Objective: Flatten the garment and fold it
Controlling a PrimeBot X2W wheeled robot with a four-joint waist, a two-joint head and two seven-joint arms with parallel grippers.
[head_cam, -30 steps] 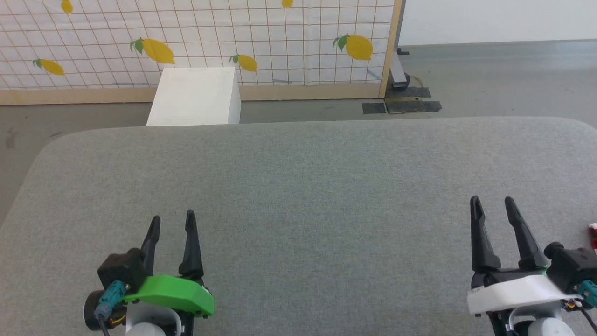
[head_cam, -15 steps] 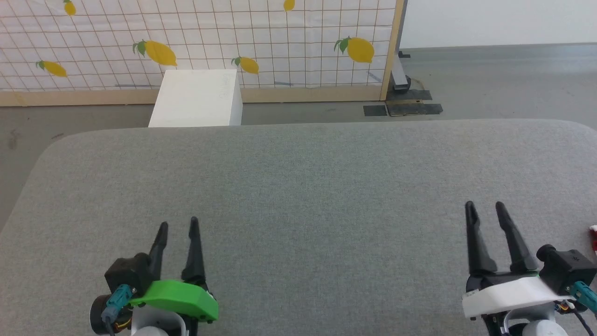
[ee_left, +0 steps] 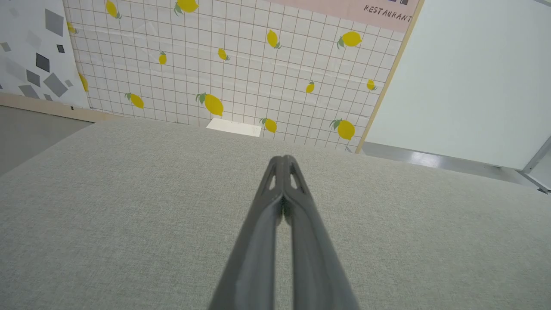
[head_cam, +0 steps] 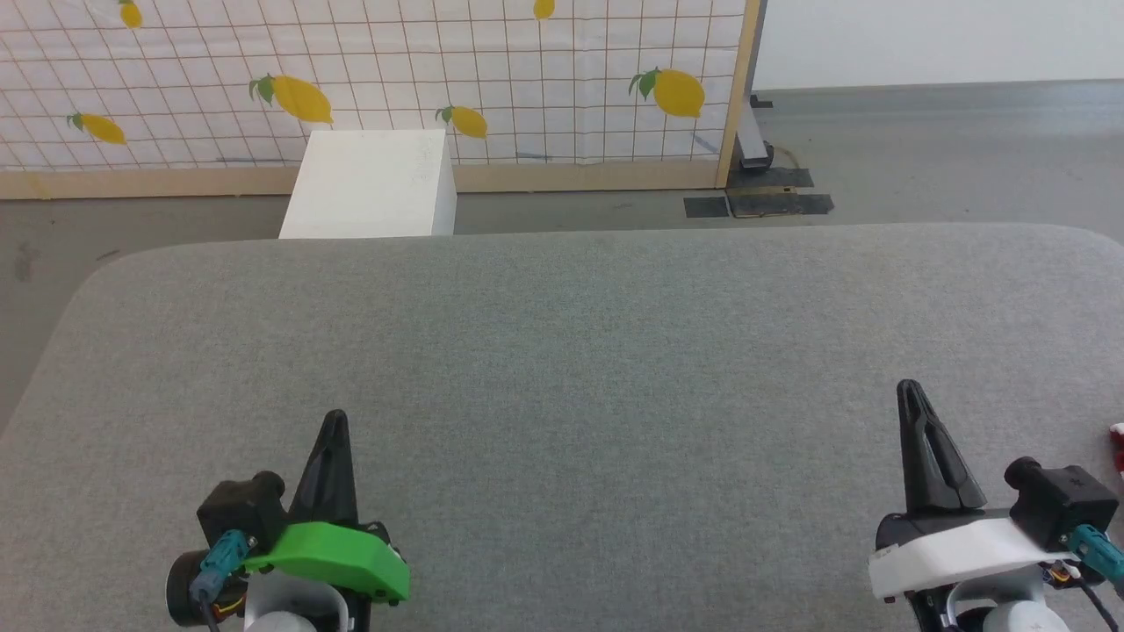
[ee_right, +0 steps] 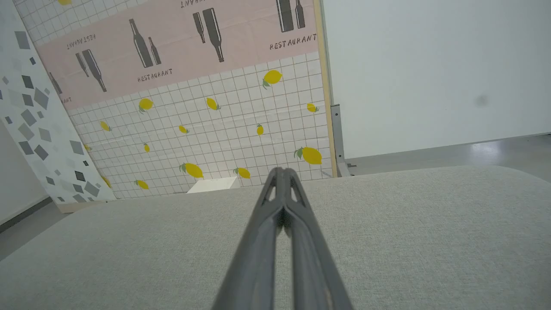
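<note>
A sliver of the red garment with white trim shows at the right edge of the head view, lying on the grey table; most of it is out of view. My left gripper hovers well above the table at the near left, shut with nothing between its fingers; the left wrist view shows the same tips pressed together. At the near right my right gripper is also shut and empty, a short way left of the red sliver. In the right wrist view its tips meet over bare grey cloth.
The table has rounded far corners. A white box stands on the floor just beyond its far edge, before a lemon-print screen with a wooden frame. Grey floor lies at the far right.
Both grippers have gone from open to shut on nothing. The arms have barely moved.
</note>
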